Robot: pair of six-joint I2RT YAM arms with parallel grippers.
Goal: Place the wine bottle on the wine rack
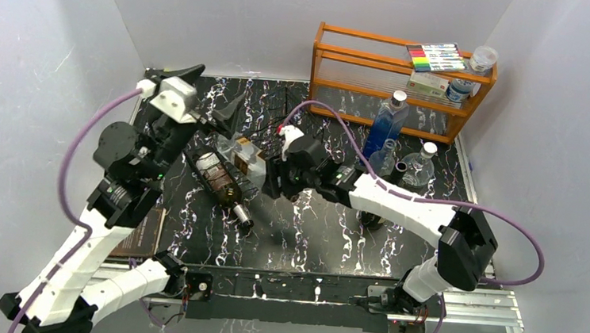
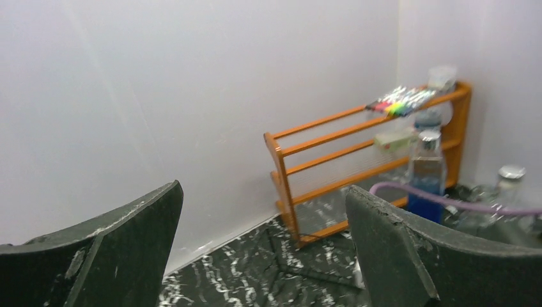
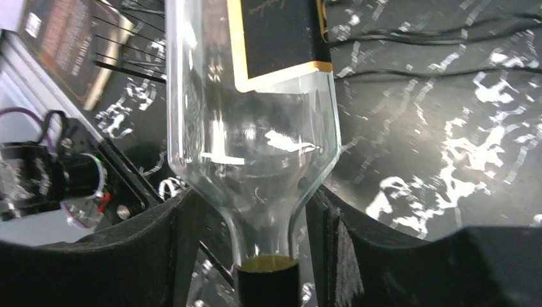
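Note:
A clear glass wine bottle (image 1: pixel 249 159) with a black, gold-edged label is tilted, its neck well above the mat. In the right wrist view its shoulder (image 3: pixel 255 147) and black-capped neck point toward the camera. My right gripper (image 1: pixel 273 177) straddles that neck (image 3: pixel 265 246); the jaws stand apart with a gap showing on each side of the neck. A dark labelled bottle (image 1: pixel 223 185) lies beside it. Thin black wires of the wine rack (image 3: pixel 121 48) cross over that bottle; from above the rack is hard to make out. My left gripper (image 1: pixel 210 92) is raised, open and empty (image 2: pixel 262 192).
An orange wooden shelf (image 1: pixel 395 71) at the back right holds markers (image 1: pixel 436 57) and small containers. A blue bottle (image 1: pixel 387 122) and clear glass bottles (image 1: pixel 419 164) stand in front of it. A brown book (image 1: pixel 143 230) lies at the left edge. White walls surround the mat.

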